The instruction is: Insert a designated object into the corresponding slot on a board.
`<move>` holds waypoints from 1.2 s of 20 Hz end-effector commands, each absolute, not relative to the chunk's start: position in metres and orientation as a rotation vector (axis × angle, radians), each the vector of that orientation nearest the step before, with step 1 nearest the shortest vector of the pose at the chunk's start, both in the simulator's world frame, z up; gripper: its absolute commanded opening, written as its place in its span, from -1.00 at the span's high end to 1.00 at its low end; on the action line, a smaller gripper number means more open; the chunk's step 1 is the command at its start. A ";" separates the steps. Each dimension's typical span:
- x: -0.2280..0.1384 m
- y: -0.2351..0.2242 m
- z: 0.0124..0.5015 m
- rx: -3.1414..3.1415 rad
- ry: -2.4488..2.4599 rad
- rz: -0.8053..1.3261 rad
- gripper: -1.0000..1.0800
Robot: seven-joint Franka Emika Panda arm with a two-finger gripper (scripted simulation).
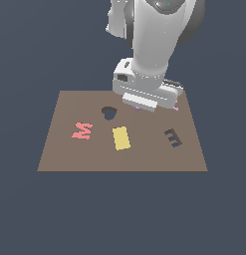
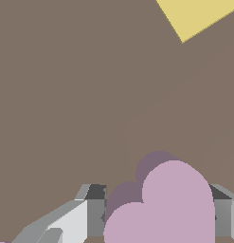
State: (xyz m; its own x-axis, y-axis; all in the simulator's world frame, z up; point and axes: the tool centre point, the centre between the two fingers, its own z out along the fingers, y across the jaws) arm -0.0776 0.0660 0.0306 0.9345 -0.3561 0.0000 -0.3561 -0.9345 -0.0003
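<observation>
Brown and flat, the board [image 1: 60, 149] lies on a dark blue-grey ground [image 1: 25, 214], and we record its contents from the exterior view's left to the exterior view's right. First comes a pink letter [image 1: 82, 131], lying flat and well clear of the board's edges. Next, slightly farther back, we note the dark heart-shaped slot [image 1: 109, 113], open and unoccupied. Just nearer the camera than the slot lies a yellow rectangle [image 1: 121, 138], flat on the surface, close to the slot but not touching it. Farther right, the arm [image 1: 152, 40] descends over the rear part of the board, its wrist housing low above the surface and covering the hand from this side. Beyond it, near the right edge, we note a dark E-shaped cut-out [image 1: 173, 138].

In the wrist view the lilac heart [image 2: 170, 204] sits between the two grey fingers [image 2: 92, 211] of the gripper [image 2: 156, 213], one finger at each flank and both pressed against it, so we record the hand as clamped on the piece. A darker purple band along the heart's shape lies just beside the piece's top face, its own side wall. A corner of the yellow rectangle [image 2: 196, 16] shows farther out, apart from the heart. In the exterior view only slivers of lilac [image 1: 175, 106] show under the wrist, right of the slot and apart from it.
</observation>
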 end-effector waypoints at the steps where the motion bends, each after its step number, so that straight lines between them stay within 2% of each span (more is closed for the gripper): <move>1: -0.078 0.066 0.030 -3.090 0.570 0.000 1.00; 14: -0.075 0.065 0.031 -3.080 0.619 0.000 1.00; 24: -0.061 0.055 0.032 -3.002 0.922 -0.001 1.00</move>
State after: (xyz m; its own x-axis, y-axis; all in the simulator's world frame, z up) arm -0.0643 0.0575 0.0316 0.8494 -0.5278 -0.0001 -0.5278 -0.8494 -0.0007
